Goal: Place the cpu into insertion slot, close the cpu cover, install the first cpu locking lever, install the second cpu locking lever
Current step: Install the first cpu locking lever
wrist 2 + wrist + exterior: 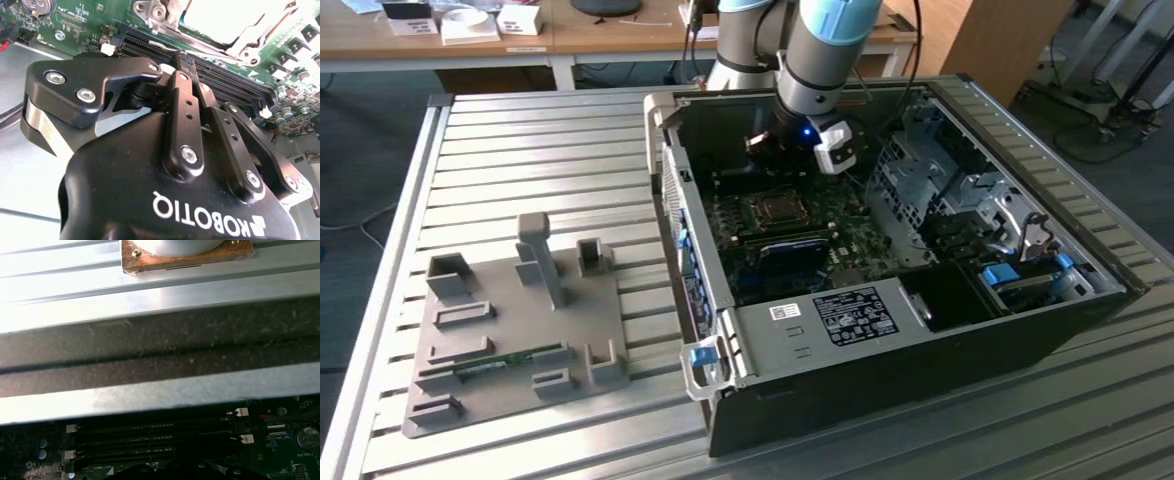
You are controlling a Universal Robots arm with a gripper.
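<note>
End effector inside computer case, fingers pressed together with nothing between, tips by memory slots, near cpu cover over socket.

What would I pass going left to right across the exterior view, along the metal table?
Grey fixture plate → blue latch handle → cpu socket on the motherboard → blue drive-bay clip.

The exterior view looks down from high up and well back, across the slatted table and into the open case. The second wrist view sits close behind the gripper, facing the motherboard. The first wrist view looks low over the case wall. Both wrist views share the memory slots.
</note>
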